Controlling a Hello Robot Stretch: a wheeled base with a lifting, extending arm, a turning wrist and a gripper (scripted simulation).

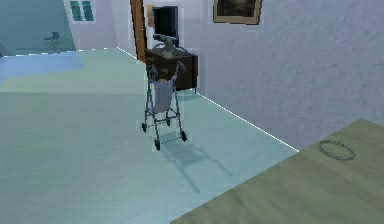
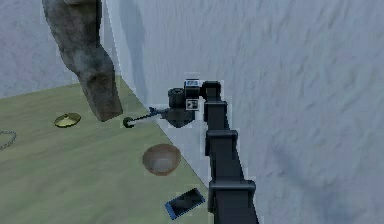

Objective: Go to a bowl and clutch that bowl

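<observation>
A brownish round bowl sits on the pale green tabletop in the arm side view. The dark arm rises from the bottom edge, right of the bowl. The gripper reaches leftward farther up the picture than the bowl, and its thin fingers end close to the foot of a tall grey-brown sculpture. I cannot tell whether the gripper holds anything.
On the table also lie a small golden dish, a dark phone and a thin ring. In the forward view a wheeled stroller-like cart stands on the pale floor before a dark cabinet. A framed picture hangs on the wall.
</observation>
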